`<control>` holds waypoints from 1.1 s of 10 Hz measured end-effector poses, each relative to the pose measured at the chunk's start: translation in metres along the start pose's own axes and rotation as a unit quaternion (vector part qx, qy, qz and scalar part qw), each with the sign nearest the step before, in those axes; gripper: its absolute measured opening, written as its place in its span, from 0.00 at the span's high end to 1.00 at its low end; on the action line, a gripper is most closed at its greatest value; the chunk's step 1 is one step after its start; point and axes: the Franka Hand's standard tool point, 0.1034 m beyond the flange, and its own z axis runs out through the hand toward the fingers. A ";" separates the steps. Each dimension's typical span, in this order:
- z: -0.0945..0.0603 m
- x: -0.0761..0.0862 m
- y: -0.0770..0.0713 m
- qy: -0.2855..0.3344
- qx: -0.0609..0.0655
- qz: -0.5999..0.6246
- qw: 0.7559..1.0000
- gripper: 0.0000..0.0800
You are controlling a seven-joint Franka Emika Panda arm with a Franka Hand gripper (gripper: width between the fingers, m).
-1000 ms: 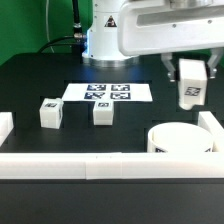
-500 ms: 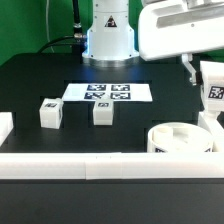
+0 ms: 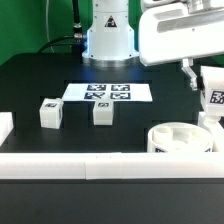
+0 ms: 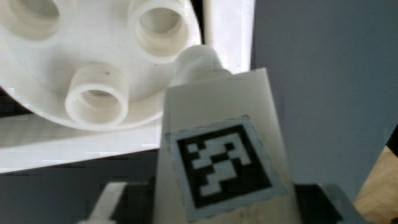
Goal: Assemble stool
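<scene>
Stool, white plastic, in parts. State of assembly: nothing joined yet, as far as I can see. Item one: seat, round, lying on the black bench at the exterior view's right, tucked into the corner of the white border rails; every round socket that the wrist view shows in it stands empty. Item two: held leg, pinched between my jaws, which are closed on its sides. It hangs in the air above the seat's rim at the exterior view's right, apart from it by the look of things, and sits in no socket. In the wrist view its far end points toward the seat near the rim, though I cannot tell how close it comes. Item three: first loose leg, toward the exterior view's left. Item four: second loose leg, just in front of the marker board. Both stand on the bench, well apart from the seat. Left to do, by my reckoning: fit this leg into a socket, then fetch and fit the other two — all three legs outstanding. Markings: each part carries black-and-white square tags, and the tag on the held leg shows plainest — patterns only, no letters, numerals or brand that I can read.
</scene>
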 end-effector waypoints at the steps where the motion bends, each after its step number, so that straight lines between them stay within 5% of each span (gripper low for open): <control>1: -0.001 0.002 0.007 0.024 -0.001 -0.012 1.000 0.59; 11: 0.013 -0.019 0.010 0.007 -0.005 -0.028 1.000 0.59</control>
